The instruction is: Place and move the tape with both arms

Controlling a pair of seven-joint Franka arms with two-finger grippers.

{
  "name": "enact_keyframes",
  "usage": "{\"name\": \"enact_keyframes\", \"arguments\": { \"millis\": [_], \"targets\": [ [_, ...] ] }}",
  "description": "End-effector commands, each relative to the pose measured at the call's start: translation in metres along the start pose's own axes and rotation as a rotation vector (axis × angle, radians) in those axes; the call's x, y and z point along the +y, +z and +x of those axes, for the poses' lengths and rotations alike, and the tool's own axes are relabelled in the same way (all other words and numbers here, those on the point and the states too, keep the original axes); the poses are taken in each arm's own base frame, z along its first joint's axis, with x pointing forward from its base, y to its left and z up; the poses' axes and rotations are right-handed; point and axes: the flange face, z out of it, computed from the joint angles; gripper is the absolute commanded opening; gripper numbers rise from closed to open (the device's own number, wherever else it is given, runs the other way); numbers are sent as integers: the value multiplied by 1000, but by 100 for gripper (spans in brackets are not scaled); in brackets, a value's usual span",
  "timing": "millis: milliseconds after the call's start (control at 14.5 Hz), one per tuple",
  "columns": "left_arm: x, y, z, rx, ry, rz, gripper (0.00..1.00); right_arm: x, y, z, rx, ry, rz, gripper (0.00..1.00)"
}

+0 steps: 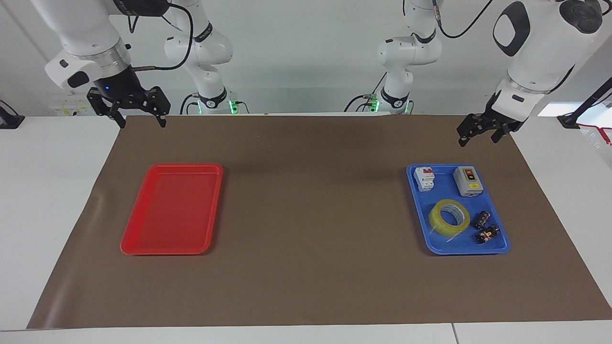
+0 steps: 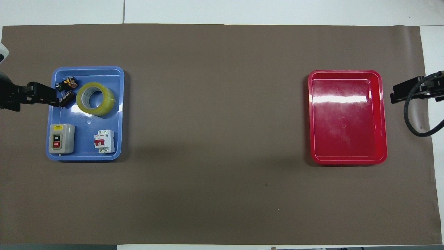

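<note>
The yellow tape roll (image 1: 448,217) lies flat in the blue tray (image 1: 443,185), beside two small black connectors (image 1: 484,227). It also shows in the overhead view (image 2: 95,98). My left gripper (image 1: 477,136) is open and empty, up in the air over the blue tray's edge (image 2: 49,114) toward the left arm's end of the table, apart from the tape; it also shows in the overhead view (image 2: 47,98). My right gripper (image 1: 141,119) is open and empty, raised over the mat's corner beside the red tray (image 1: 172,210); it also shows in the overhead view (image 2: 406,93).
The blue tray also holds a grey ON/OFF switch box (image 2: 61,138) and a white circuit breaker (image 2: 104,141). The red tray (image 2: 347,118) has nothing in it. A brown mat (image 1: 311,215) covers the table between the trays.
</note>
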Motion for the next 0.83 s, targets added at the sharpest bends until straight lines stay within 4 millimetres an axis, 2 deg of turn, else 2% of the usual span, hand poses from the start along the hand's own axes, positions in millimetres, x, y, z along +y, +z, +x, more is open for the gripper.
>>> {"name": "enact_keyframes", "arguments": {
  "millis": [0, 552, 759],
  "targets": [
    [-5, -2, -5, 19, 29, 21, 100, 2, -1, 0, 1, -16, 13, 100],
    [-8, 0, -2, 48, 30, 20, 100, 1, 0, 0, -2, -16, 13, 100],
    [-8, 13, -2, 79, 31, 19, 100, 1, 0, 0, -2, -16, 13, 100]
  ]
}}
